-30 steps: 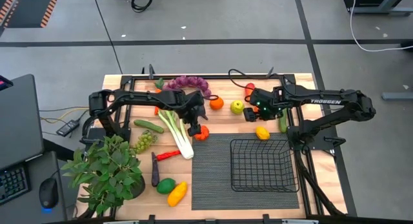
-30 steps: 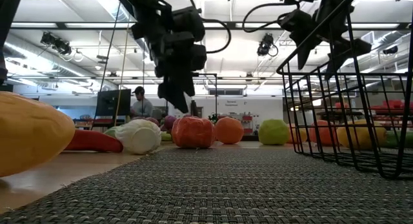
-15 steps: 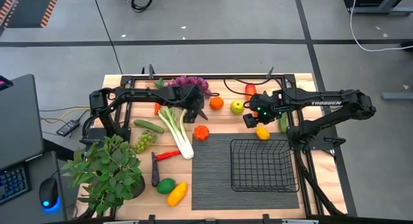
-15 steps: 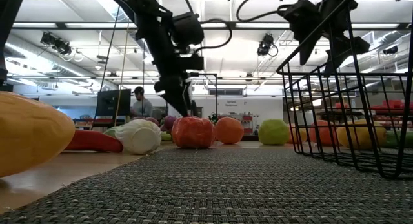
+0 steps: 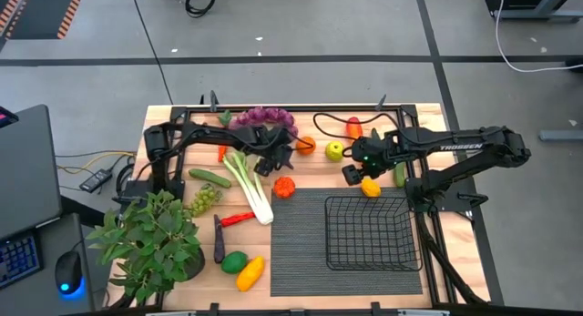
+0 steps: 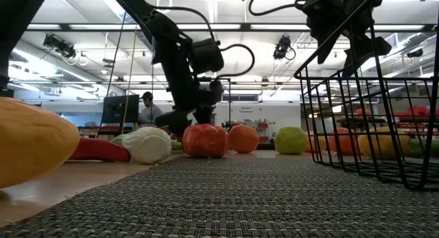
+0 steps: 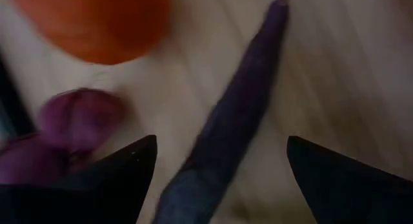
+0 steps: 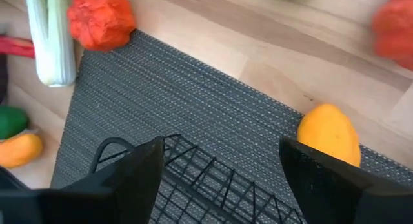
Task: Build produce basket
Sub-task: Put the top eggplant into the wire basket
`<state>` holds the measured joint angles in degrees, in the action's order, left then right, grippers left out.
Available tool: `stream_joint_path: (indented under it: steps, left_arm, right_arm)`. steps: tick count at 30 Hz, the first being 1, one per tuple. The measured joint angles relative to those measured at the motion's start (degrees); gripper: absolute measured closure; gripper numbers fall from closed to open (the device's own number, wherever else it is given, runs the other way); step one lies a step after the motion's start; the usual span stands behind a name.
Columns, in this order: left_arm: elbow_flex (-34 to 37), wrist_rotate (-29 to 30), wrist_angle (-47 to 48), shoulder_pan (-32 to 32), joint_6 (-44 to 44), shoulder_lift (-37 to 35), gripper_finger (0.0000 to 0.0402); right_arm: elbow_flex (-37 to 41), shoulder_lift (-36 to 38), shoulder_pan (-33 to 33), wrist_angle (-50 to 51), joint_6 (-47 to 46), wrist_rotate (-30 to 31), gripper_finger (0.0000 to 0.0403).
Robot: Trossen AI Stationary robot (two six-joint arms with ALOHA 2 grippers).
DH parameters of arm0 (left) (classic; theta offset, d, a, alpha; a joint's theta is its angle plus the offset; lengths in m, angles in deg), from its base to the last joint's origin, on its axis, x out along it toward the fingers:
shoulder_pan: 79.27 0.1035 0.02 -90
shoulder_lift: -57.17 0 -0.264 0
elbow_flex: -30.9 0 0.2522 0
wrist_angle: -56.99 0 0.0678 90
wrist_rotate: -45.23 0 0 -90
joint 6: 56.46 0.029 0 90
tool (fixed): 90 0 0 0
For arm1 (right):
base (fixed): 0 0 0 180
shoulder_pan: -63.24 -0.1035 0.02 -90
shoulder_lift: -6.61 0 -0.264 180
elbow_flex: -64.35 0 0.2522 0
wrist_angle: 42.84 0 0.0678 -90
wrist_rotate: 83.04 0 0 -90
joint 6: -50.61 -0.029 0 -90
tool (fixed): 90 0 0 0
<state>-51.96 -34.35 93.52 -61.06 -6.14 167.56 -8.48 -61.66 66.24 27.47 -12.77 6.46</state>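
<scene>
You had the left gripper [image 5: 284,155] low over the far middle of the table, fingers spread and holding nothing, just beside the purple grapes [image 5: 264,117] and the orange [image 5: 306,145]. That placement looked like an approach to pick one piece of produce from the far row. The left wrist view added what the overhead could not: a long purple stem [image 7: 226,130] lay between the parted fingers, with the orange and a grape at the edge of the picture.

Your right gripper [image 5: 353,170] hung with its fingers apart and empty above the far left corner of the wire basket [image 5: 373,232], next to the yellow lemon-like fruit [image 5: 370,187]. I would judge it was waiting there. Its wrist view showed the basket rim [image 8: 193,159] under the fingers, on the ribbed mat [image 5: 296,243].

The basket stood on the mat's right half and seemed empty. The red-orange fruit [image 6: 204,140] rested by the mat's far edge, and only the low view showed a person [image 6: 148,109] beyond the table.
</scene>
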Motion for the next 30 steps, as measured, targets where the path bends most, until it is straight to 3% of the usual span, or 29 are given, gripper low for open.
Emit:
stream_joint_path:
  steps: [9,21,24,30]
  left_arm:
    - [-0.2,-0.3,0.9,0.1,0.3,1.9,0.0116]
    - [-0.1,1.1,1.1,0.1,-5.1,1.4,0.031]
    - [-2.4,2.4,2.8,-0.5,-8.3,0.0,0.0326]
    - [-11.5,1.9,7.4,-2.2,-22.7,-3.0,0.0311]
  right_arm:
    - [0.0,0.0,-1.2,-1.5,-1.7,-0.6,0.0093]
    - [0.0,0.0,-1.5,-4.4,-3.1,-0.6,0.0093]
    - [0.0,0.0,-1.5,-4.7,-3.1,-0.5,0.0094]
    - [0.0,0.8,-2.2,-6.6,-2.2,2.6,0.0102]
